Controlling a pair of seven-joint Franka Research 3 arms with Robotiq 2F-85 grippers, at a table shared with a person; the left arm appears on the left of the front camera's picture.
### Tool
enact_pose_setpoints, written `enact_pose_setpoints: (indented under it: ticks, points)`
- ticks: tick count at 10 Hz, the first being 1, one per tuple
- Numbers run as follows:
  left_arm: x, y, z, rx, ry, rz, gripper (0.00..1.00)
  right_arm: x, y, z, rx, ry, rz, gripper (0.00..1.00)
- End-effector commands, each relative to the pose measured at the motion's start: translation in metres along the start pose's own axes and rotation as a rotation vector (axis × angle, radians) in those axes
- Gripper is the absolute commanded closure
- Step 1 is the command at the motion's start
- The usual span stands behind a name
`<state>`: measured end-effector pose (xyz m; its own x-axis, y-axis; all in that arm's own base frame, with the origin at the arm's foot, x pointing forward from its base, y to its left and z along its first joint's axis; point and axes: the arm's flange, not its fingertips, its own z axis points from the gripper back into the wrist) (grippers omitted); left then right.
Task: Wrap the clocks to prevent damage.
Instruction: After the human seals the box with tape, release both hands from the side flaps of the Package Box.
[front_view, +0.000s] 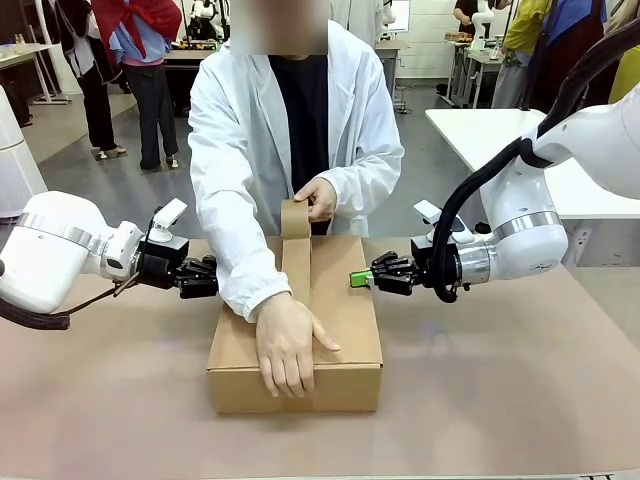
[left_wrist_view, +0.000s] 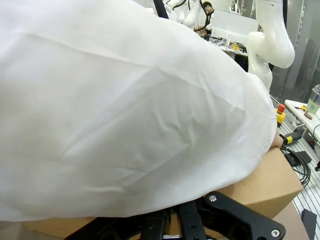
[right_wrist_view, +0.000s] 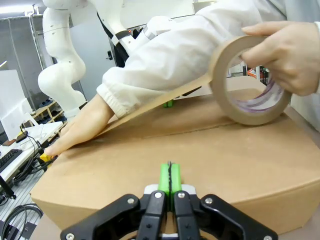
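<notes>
Right gripper (front_view: 358, 279): jaws pressed together, green pads meeting with nothing between, tips over the lid of the cardboard box (front_view: 340, 330), just inside its right edge (contact cannot be told). Left gripper (front_view: 212, 279): jaws closed, nothing seen clamped, tips by the left side of the box and partly hidden behind the person's sleeve (front_view: 235, 250); in the left wrist view that white sleeve (left_wrist_view: 125, 110) covers most of the frame, with the box (left_wrist_view: 265, 185) showing beneath it. Person's one hand (front_view: 288, 350): flat, fingers spread, pressing on the near end of the box top and over its front edge. Person's other hand (front_view: 318, 198): holding the roll of brown tape (front_view: 294, 218) upright at the far edge of the box. Tape strip (front_view: 296, 270): drawn from the roll along the middle of the lid toward the flat hand. Right wrist view: roll (right_wrist_view: 250, 80) gripped from above, strip stretched taut over the lid. Clocks: no bundle visible; box closed. Box resting on the brown table (front_view: 500, 400), between both arms.
</notes>
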<state>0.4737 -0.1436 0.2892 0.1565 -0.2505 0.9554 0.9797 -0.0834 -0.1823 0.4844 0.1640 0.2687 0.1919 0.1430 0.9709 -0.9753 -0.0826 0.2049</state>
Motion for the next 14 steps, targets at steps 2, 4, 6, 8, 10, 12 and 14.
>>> enact_pose_setpoints:
  ticks: [2, 4, 6, 8, 10, 12, 14]
  points:
    - [-0.0029, 0.0013, -0.0016, 0.020, 0.004, -0.014, 1.00, -0.0051, 0.0016, -0.0020, -0.017, -0.003, -0.009, 0.99]
    - [-0.0029, 0.0013, -0.0016, 0.020, 0.004, -0.014, 1.00, -0.0051, 0.0016, -0.0020, -0.017, -0.003, -0.009, 0.99]
    - [-0.0029, 0.0013, -0.0016, 0.020, 0.004, -0.014, 1.00, -0.0051, 0.0016, -0.0020, -0.017, -0.003, -0.009, 0.99]
    - [-0.0029, 0.0013, -0.0016, 0.020, 0.004, -0.014, 1.00, -0.0051, 0.0016, -0.0020, -0.017, -0.003, -0.009, 0.99]
    - [-0.0029, 0.0013, -0.0016, 0.020, 0.004, -0.014, 1.00, -0.0051, 0.0016, -0.0020, -0.017, -0.003, -0.009, 0.99]
    - [-0.0029, 0.0013, -0.0016, 0.020, 0.004, -0.014, 1.00, -0.0051, 0.0016, -0.0020, -0.017, -0.003, -0.009, 0.99]
    - [-0.0029, 0.0013, -0.0016, 0.020, 0.004, -0.014, 1.00, -0.0051, 0.0016, -0.0020, -0.017, -0.003, -0.009, 0.99]
